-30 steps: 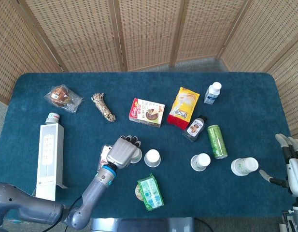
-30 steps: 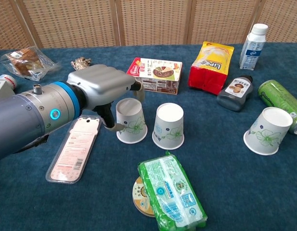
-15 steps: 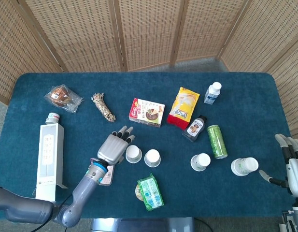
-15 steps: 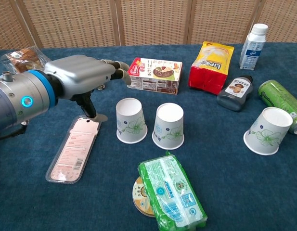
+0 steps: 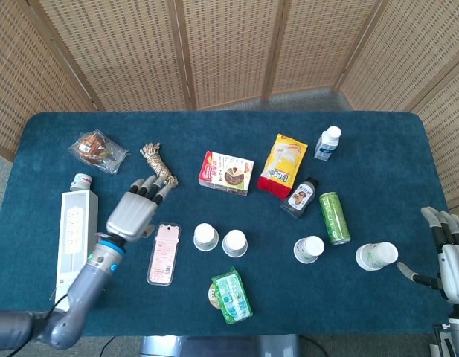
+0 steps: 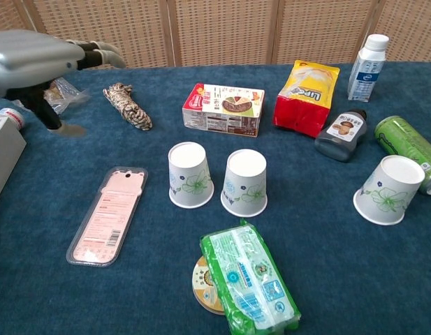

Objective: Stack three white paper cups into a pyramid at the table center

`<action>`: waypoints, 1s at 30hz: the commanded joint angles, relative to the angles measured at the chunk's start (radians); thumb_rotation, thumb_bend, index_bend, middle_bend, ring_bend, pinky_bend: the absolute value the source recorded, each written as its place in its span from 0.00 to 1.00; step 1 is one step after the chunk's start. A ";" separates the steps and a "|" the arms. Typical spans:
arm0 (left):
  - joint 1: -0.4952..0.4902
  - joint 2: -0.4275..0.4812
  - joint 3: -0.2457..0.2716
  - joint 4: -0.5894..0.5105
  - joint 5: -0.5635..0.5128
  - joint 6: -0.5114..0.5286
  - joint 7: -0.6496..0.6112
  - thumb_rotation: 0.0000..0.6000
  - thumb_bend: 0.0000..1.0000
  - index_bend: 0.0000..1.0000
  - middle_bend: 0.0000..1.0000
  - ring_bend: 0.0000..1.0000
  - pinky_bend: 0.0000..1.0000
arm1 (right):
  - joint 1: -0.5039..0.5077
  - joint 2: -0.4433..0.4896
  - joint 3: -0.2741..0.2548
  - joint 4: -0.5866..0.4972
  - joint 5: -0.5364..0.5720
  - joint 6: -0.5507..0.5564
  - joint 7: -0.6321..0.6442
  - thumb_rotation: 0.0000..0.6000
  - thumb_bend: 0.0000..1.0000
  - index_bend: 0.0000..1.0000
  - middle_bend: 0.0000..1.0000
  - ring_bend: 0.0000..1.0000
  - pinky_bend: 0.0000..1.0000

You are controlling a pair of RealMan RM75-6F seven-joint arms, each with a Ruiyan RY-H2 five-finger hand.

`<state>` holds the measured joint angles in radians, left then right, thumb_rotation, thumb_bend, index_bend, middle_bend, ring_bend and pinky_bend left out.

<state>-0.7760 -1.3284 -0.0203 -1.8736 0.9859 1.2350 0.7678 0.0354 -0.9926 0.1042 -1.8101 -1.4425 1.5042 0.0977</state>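
Two white paper cups stand upside down side by side at the table centre, the left cup (image 5: 205, 236) (image 6: 189, 175) and the right cup (image 5: 234, 242) (image 6: 245, 182), almost touching. A third cup (image 5: 309, 249) (image 6: 389, 189) stands apart to the right. Another cup (image 5: 376, 256) stands near the right edge. My left hand (image 5: 135, 210) (image 6: 33, 57) hovers well left of the pair with fingers stretched out and nothing in it. At the right edge of the head view, my right hand (image 5: 446, 249) has its fingers spread, a little right of the outermost cup.
A pink blister card (image 5: 164, 253) lies left of the cups and a green packet (image 5: 230, 295) in front. Behind are a snack box (image 5: 226, 172), yellow bag (image 5: 283, 165), dark bottle (image 5: 300, 198), green can (image 5: 334, 217) and white bottle (image 5: 327, 143). A rope bundle (image 5: 159, 163) and white carton (image 5: 74, 238) lie left.
My left hand has let go of the left cup and drawn away to the left and back, past the pink card. The cups have stayed put; the right hand has barely moved.
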 commanded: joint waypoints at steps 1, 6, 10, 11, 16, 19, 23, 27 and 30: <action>0.058 0.110 0.041 -0.030 0.096 0.011 -0.089 1.00 0.29 0.05 0.00 0.00 0.11 | 0.000 -0.001 -0.001 -0.001 -0.002 0.000 -0.003 1.00 0.08 0.00 0.00 0.00 0.00; 0.124 0.219 0.083 -0.038 0.204 0.034 -0.200 1.00 0.29 0.05 0.00 0.00 0.06 | 0.001 -0.002 -0.001 -0.002 0.002 -0.002 -0.010 1.00 0.08 0.00 0.00 0.00 0.00; 0.190 0.303 0.120 -0.043 0.300 0.065 -0.316 1.00 0.28 0.04 0.00 0.00 0.01 | 0.002 -0.006 -0.003 -0.002 0.000 -0.003 -0.024 1.00 0.08 0.00 0.00 0.00 0.00; 0.203 0.320 0.128 -0.044 0.316 0.070 -0.334 1.00 0.28 0.04 0.00 0.00 0.00 | 0.003 -0.008 -0.004 -0.002 -0.002 -0.003 -0.027 1.00 0.08 0.00 0.00 0.00 0.00; 0.272 0.380 0.152 -0.021 0.408 0.111 -0.464 1.00 0.28 0.04 0.00 0.00 0.00 | 0.005 -0.016 -0.009 -0.004 -0.007 -0.006 -0.050 1.00 0.08 0.00 0.00 0.00 0.00; 0.315 0.393 0.164 0.016 0.466 0.143 -0.556 1.00 0.28 0.05 0.00 0.00 0.00 | 0.006 -0.022 -0.012 -0.005 -0.010 -0.007 -0.065 1.00 0.08 0.00 0.00 0.00 0.00; 0.375 0.399 0.178 0.066 0.525 0.195 -0.633 1.00 0.28 0.06 0.00 0.00 0.00 | 0.007 -0.029 -0.015 -0.006 -0.012 -0.010 -0.083 1.00 0.08 0.00 0.00 0.00 0.00; 0.444 0.401 0.188 0.089 0.571 0.269 -0.721 1.00 0.28 0.08 0.00 0.00 0.00 | 0.008 -0.036 -0.018 -0.005 -0.016 -0.009 -0.101 1.00 0.08 0.00 0.00 0.00 0.00; 0.498 0.397 0.200 0.117 0.607 0.323 -0.747 1.00 0.28 0.10 0.00 0.00 0.00 | 0.009 -0.041 -0.022 -0.006 -0.017 -0.013 -0.112 1.00 0.08 0.00 0.00 0.00 0.00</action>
<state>-0.3098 -0.9318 0.1679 -1.7785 1.5661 1.5258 0.0455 0.0443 -1.0322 0.0829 -1.8160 -1.4593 1.4922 -0.0136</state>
